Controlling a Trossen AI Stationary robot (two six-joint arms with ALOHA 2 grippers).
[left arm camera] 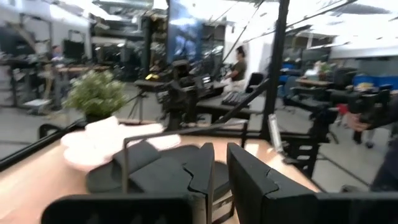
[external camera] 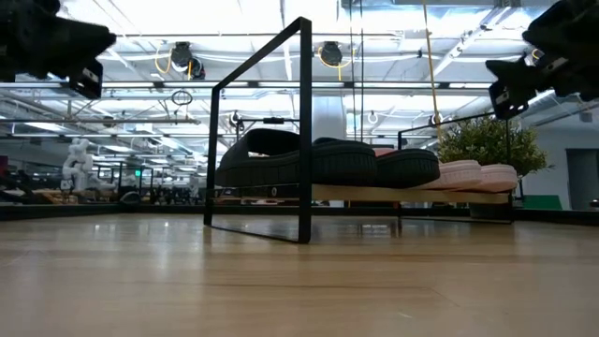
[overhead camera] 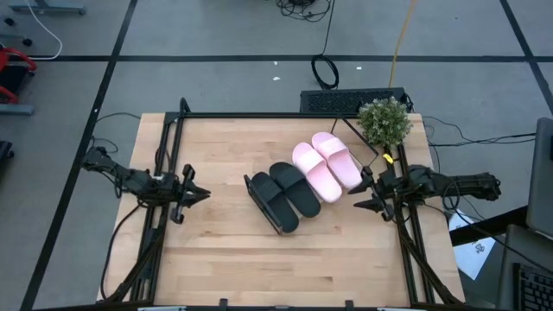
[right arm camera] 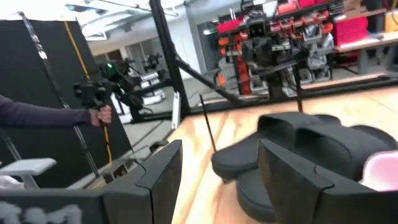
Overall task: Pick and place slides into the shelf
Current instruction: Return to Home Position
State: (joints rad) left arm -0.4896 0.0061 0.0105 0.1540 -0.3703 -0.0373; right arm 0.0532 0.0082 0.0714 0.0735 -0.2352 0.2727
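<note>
Your two matte black slides [overhead camera: 296, 190] and two pale pink slides [overhead camera: 316, 173] sit in a row on low wood-board, black-frame shelf [external camera: 305, 131], mid-table. Left gripper [overhead camera: 204, 195] has fingers nearly closed, empty, well clear of shelf. Right gripper [overhead camera: 359, 196] spread, also empty, just beside pink pair.

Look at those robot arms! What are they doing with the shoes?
The job is putting sandals on a low shelf, and all four lie on it in a row: two black sandals, two pink sandals. Neither arm holds anything. The left gripper hovers nearly closed on one side of the shelf, the right gripper open on the other, near a small plant.
</note>
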